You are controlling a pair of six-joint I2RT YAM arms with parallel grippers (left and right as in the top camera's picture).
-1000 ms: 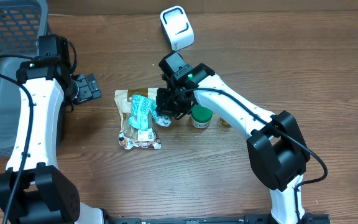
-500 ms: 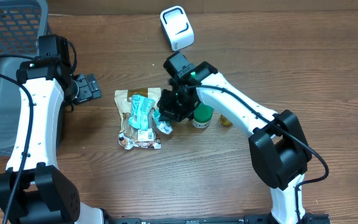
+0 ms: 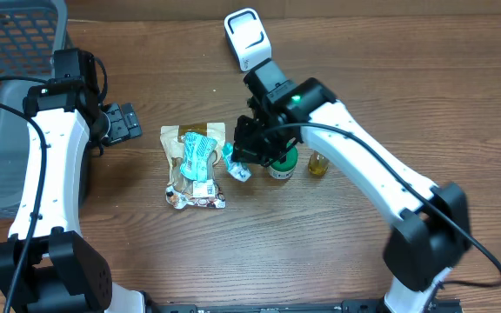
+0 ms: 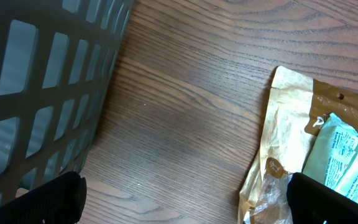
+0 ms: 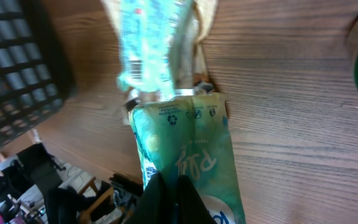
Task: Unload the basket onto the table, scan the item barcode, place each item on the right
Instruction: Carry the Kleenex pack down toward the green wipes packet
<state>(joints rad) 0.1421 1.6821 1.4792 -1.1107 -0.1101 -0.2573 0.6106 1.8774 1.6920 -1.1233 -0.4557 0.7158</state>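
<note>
**A:** What's your right tool (image 5: 169, 199) got?

**B:** It's clenched on 1 end of the green pouch (image 5: 185, 143), which hangs by the snack packets (image 3: 194, 169).
I'd say the pick is done.
Next I turn its barcode toward the white scanner (image 3: 248, 39).
My left tool (image 3: 127, 122) gapes, holding nothing.

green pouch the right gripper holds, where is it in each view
Overhead: green pouch near centre, in the right gripper.
Left wrist: not in it.
Right wrist: lower centre.
Shared landmark: teal packet, left of the pouch overhead, right edge in left wrist, top in right wrist.
</note>
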